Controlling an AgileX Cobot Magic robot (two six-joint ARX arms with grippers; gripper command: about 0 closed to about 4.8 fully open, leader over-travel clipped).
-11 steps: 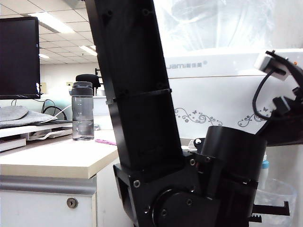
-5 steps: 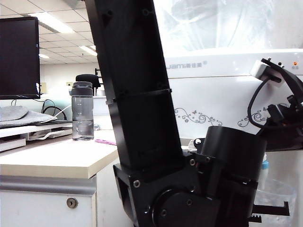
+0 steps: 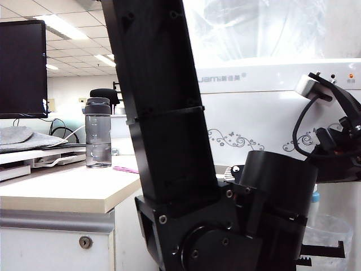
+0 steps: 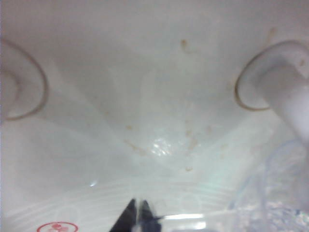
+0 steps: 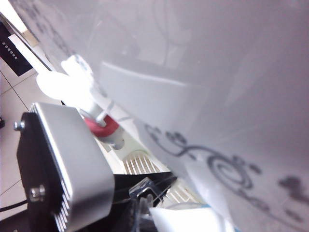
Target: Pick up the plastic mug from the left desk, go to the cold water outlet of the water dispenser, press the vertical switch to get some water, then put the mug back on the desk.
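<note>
A close, crowded view of a white water dispenser (image 3: 265, 113) with grey lettering and floral scrolls on its front. The left arm, large and black, fills the middle of the exterior view and reaches into the dispenser's tap recess. There the left gripper (image 3: 321, 252) has its jaws pinched fully together, apparently on the thin handle of the clear mug (image 3: 333, 234). The mug sits low in the recess, directly under the cold tap (image 3: 316, 196), of which only the blue collar shows. Whether the mug rests on the drip tray or hangs above it cannot be told. In the left wrist view the dark fingertips meet with no gap, and the dimpled mug wall lies just beside them below one white spout. The right arm (image 3: 338, 152) hangs against the dispenser's front, just above the recess. Its gripper's fingers cannot be made out in any view, so whether they are open or closed cannot be told. The right wrist view looks along the dispenser's panel to the red-collared hot tap (image 5: 104, 126). The desk (image 3: 62, 192), beside the dispenser, holds a grey bottle (image 3: 98, 132). The step in hand appears to be filling: the mug is placed and the switch is not yet pressed. Next, the right gripper would need to push the blue tap's short lever, avoiding the red one, while the mug is held steady.
</note>
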